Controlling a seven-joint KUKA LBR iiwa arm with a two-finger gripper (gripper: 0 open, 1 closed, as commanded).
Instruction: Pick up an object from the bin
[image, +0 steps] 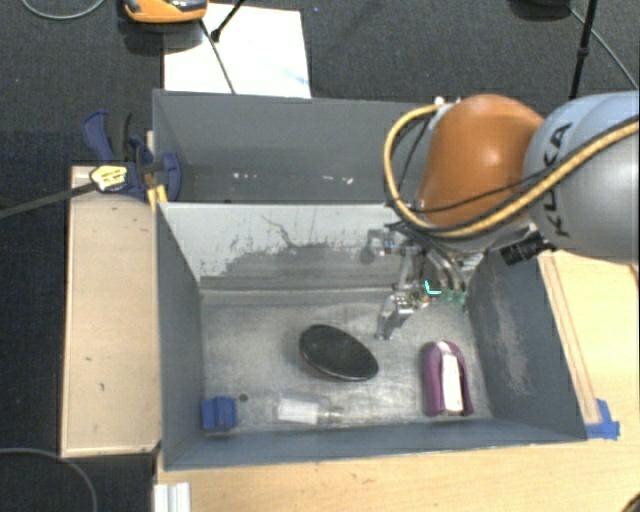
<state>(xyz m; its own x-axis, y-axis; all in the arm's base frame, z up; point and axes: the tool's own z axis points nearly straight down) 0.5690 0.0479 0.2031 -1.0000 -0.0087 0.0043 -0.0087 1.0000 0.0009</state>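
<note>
Black oval disc (338, 352), flat, near end effector (393, 322)

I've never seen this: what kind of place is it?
Probably a robot test lab: a robot arm reaches into a grey metal bin holding a purple bottle and a black oval disc.

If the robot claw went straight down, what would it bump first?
Probably the bare bin floor between the black oval disc and the purple bottle. The gripper hangs near the disc's right end, so it might clip that; depth is unclear.
</note>
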